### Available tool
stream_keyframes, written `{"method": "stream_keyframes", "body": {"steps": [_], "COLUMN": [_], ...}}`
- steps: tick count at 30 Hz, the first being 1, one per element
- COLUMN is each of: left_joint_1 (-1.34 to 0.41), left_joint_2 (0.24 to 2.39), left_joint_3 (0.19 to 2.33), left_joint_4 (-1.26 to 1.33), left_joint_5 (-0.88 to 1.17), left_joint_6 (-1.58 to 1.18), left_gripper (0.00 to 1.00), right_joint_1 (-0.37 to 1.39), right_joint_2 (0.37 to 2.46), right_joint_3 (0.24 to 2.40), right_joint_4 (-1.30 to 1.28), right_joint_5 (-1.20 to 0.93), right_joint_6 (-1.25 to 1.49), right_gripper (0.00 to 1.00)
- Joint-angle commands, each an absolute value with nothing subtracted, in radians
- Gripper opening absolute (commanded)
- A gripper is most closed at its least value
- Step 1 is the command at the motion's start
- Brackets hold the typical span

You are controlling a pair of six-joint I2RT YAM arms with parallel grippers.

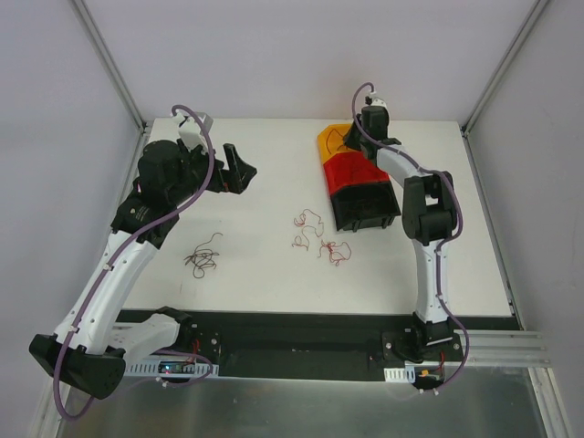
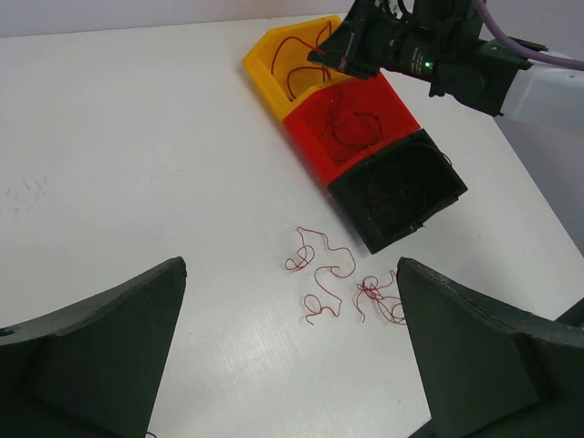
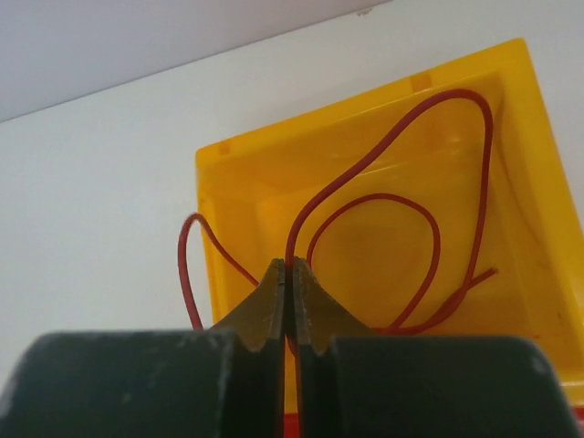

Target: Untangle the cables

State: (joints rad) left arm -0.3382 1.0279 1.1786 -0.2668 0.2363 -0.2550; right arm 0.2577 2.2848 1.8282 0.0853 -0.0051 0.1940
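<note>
**Left gripper** (image 2: 292, 365): jaws released and spread wide, with nothing between them, held above the table (image 2: 137, 137). Its own camera shows the two dark fingers (image 2: 100, 356), cut off by the lower edge.

**Dark wires** (image 1: 203, 257): a small tangle on the table on the arm-base side of the left jaws. It appears only in the top view, and the strands are too fine to count.

**Red wires** (image 2: 342, 287): a loose curly cluster on the table ahead of the left jaws, between them and the bins. Where the strands cross, the number of pieces cannot be told.

**Black bin** (image 2: 356, 219): just beyond the red wires, the closest to the arm bases of three bins touching in a row. The contents are dark on dark, with thin loops barely made out.

**Red bin** (image 2: 306, 146): the middle of the row. A thin dark-red loop lies inside, hard to separate from the floor.

**Yellow bin** (image 3: 538, 228): the far end of the row, directly under the right jaws. Its near edge is hidden behind the right fingers.

**Right gripper** (image 3: 287, 283): jaws clenched tip to tip, grasping the red wire (image 3: 392, 196). In the top view the tips are largely hidden under the wrist.

**Red wire**: it rises from the right jaw tips and makes a wide loop and a smaller inner loop to their right, inside the yellow bin. One end arcs to the left of the jaws over the bin's left wall. The stretch below the tips is hidden.
</note>
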Motion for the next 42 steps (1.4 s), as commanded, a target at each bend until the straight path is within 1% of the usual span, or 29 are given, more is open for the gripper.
{"method": "stream_keyframes", "body": {"steps": [1, 6, 8, 12, 18, 26, 30, 31, 34, 39, 42], "left_joint_1": [-0.325, -0.324, -0.324, -0.322, -0.316, -0.313, -0.311, -0.311, -0.311, -0.311, -0.311], "left_joint_2": [1.026, 1.031, 1.035, 1.037, 1.046, 1.055, 1.06, 1.061, 1.077, 1.109, 1.149], "left_joint_3": [1.173, 1.173, 1.175, 1.175, 1.175, 1.173, 1.173, 1.173, 1.177, 1.175, 1.175], "left_joint_4": [-0.227, -0.227, -0.227, -0.227, -0.227, -0.227, -0.225, -0.225, -0.227, -0.225, -0.225], "left_joint_5": [0.27, 0.276, 0.287, 0.287, 0.296, 0.307, 0.31, 0.311, 0.324, 0.354, 0.379], "left_joint_6": [-0.275, -0.279, -0.282, -0.282, -0.288, -0.296, -0.298, -0.299, -0.304, -0.324, -0.339], "left_gripper": [0.99, 0.99, 0.99, 0.99, 0.99, 0.99, 0.99, 0.99, 0.99, 0.99, 0.99], "right_joint_1": [0.253, 0.244, 0.239, 0.241, 0.248, 0.255, 0.259, 0.262, 0.294, 0.418, 0.512], "right_joint_2": [2.336, 2.365, 2.384, 2.358, 2.263, 2.177, 2.142, 2.122, 2.03, 1.742, 1.585], "right_joint_3": [1.94, 2.008, 2.045, 2.056, 2.08, 2.097, 2.085, 2.074, 1.993, 1.602, 1.384], "right_joint_4": [0.005, -0.101, -0.144, -0.166, -0.242, -0.359, -0.403, -0.414, -0.443, -0.361, -0.319], "right_joint_5": [0.033, 0.075, 0.063, 0.023, 0.021, 0.072, 0.072, 0.078, 0.08, 0.016, 0.011], "right_joint_6": [0.19, 0.184, 0.179, 0.167, 0.153, 0.071, 0.045, 0.034, 0.006, -0.028, -0.044], "right_gripper": [0.01, 0.01, 0.06, 0.24, 0.41, 0.61, 0.68, 0.68, 0.71, 0.73, 0.73]}}
